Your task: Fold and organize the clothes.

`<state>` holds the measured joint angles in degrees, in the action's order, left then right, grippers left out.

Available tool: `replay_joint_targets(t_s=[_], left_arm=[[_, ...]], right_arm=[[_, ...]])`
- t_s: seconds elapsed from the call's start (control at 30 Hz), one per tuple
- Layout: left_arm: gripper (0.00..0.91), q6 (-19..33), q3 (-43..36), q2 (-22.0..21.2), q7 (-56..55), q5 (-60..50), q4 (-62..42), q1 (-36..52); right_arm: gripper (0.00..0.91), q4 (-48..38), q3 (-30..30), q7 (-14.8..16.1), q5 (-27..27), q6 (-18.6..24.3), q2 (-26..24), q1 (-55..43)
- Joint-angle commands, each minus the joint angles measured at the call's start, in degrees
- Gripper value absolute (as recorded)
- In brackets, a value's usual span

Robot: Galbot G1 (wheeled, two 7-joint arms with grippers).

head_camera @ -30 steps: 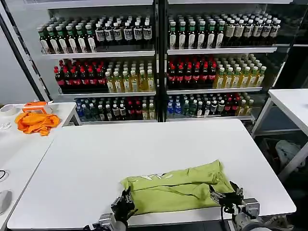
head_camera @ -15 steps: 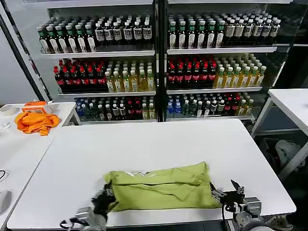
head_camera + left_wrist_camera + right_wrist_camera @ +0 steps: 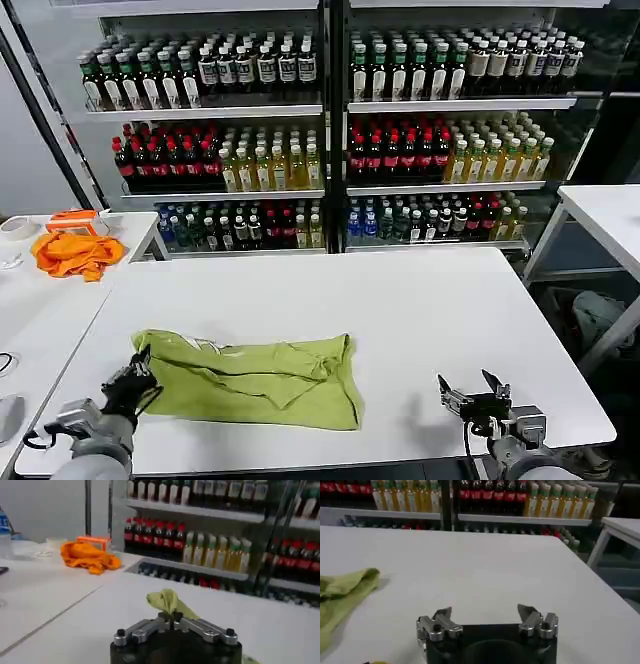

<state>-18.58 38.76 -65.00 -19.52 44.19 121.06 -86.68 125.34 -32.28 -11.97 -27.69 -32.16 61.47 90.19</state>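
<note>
The lime yellow-green T-shirt lies in a loose fold on the front left part of the white table. My left gripper is at the shirt's left edge, shut on a pinch of its cloth. In the left wrist view that pinch of green shirt sticks up from between the closed fingers of the left gripper. My right gripper stands open over bare table near the front right edge, well clear of the shirt. The right wrist view has the right gripper empty, with the shirt's end far off to one side.
An orange cloth heap with an orange box lies on the side table at left. Drink shelves fill the wall behind the table. Another white table stands at right, with a gap between.
My left gripper has dragged the shirt leftward across the table front. The right gripper stays open at the front right.
</note>
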Motion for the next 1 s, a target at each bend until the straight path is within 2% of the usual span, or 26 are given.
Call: replay_joint_targets(t_s=[0.03,0.2,0.4,0.9,0.97,1.0], left_arm=[[0.020,-2.5,-2.5,-1.6,0.4,21.3,7.0,1.0],[0.020,-2.5,-11.6,-7.2,0.1,22.5,7.8,3.6],[0.020,-2.3,-19.6,-10.9,0.2,19.3,3.0,7.5],[0.020,-1.8,-32.6,-14.1,2.6,5.4,-8.4,12.6],[0.141,-2.2,-33.5,-14.3,3.0,4.9,-9.1,13.1],[0.413,-2.3,-34.0,-14.6,3.2,4.4,-9.4,13.5]], right_arm=[[0.907,-0.4,0.2,0.0,0.0,0.0,-0.3,-0.2],[0.907,-0.9,0.3,0.0,0.0,0.0,-0.5,-0.4],[0.907,-1.7,0.6,0.0,-0.3,0.0,-1.0,-1.2],[0.907,-3.0,0.7,0.0,-1.5,0.0,-2.2,-2.8],[0.907,-3.3,0.9,0.0,-1.6,0.0,-2.3,-3.1],[0.907,-3.4,1.0,0.0,-1.6,0.0,-2.3,-3.3]])
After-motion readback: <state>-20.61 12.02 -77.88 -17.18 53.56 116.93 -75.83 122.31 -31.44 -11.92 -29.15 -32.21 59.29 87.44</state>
